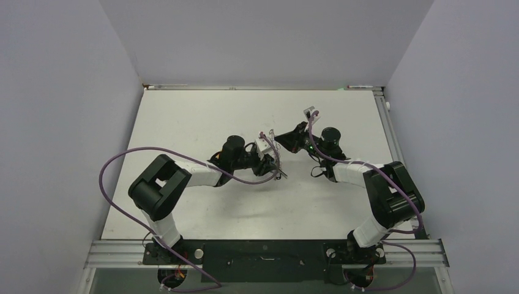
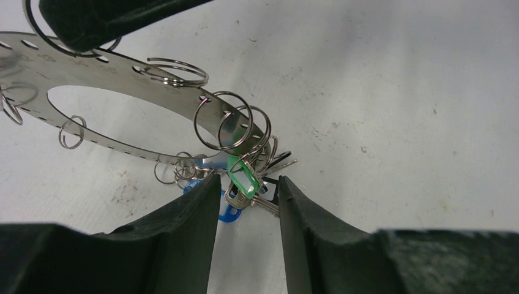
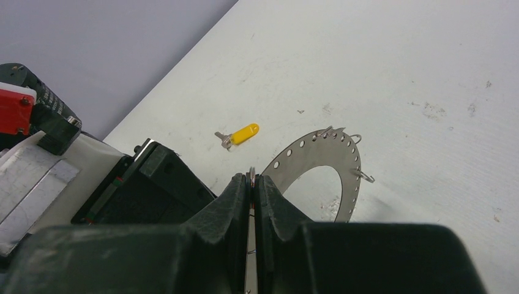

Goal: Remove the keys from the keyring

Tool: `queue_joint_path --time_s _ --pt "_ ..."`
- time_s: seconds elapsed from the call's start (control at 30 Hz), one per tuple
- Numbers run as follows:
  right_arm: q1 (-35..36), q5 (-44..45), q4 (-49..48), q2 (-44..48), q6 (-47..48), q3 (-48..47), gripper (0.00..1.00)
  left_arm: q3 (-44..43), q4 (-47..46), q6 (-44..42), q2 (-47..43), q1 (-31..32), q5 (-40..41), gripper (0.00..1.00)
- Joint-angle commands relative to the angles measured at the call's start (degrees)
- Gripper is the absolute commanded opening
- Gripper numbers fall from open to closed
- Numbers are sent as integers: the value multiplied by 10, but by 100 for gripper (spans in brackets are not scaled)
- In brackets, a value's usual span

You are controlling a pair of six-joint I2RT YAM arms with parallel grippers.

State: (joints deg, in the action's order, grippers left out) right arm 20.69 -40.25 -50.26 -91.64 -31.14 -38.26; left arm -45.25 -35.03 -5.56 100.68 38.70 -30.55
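The keyring (image 2: 73, 70) is a flat grey metal ring with small holes and several wire split rings, held tilted above the table. My right gripper (image 3: 252, 177) is shut on its rim (image 3: 312, 156); one right finger (image 2: 92, 18) shows at the top left of the left wrist view. A bunch of keys hangs from the ring's low edge: a green-headed key (image 2: 243, 177), a blue one (image 2: 229, 211) and a dark one (image 2: 280, 160). My left gripper (image 2: 248, 184) is open, with a finger on each side of the green key. A yellow-headed key (image 3: 243, 131) lies loose on the table.
Both grippers meet over the middle of the white table (image 1: 202, 116), left (image 1: 273, 164) and right (image 1: 283, 139). Grey walls enclose the table at the back and on both sides. The left arm's black wrist (image 3: 147, 184) sits close beside the right gripper.
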Motion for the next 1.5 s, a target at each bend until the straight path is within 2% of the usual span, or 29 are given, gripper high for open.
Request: queue_joint_path --time_s 0.0,0.13,0.33,0.43,0.73,1.0,1.13,1.4,1.47 --pt "3 5 -35 -1 -9 -24 5 -33 -51 -10 8 4 -14 33" --pt "3 6 -34 -2 -11 -25 5 -40 -53 -9 16 3 -13 30" --pt "1 1 -32 -3 -8 -29 5 -35 -38 -22 6 2 -40 9" --pt "-3 0 -31 -7 -7 -31 5 -29 -1 -26 -13 2 -55 0" --pt "-13 -10 -31 -16 3 -39 5 -9 71 -15 -65 0 -58 0" --pt "-16 -26 31 -3 47 -35 5 -15 162 -31 -107 -27 -54 0" --pt "-15 -30 32 -4 48 -35 5 -16 193 -50 -98 -30 -62 0" --pt "-13 -32 17 -9 35 -34 5 -38 187 -78 -41 -20 -72 0" --pt "-13 -33 18 -8 35 -34 5 -42 182 -83 -33 -20 -74 3"
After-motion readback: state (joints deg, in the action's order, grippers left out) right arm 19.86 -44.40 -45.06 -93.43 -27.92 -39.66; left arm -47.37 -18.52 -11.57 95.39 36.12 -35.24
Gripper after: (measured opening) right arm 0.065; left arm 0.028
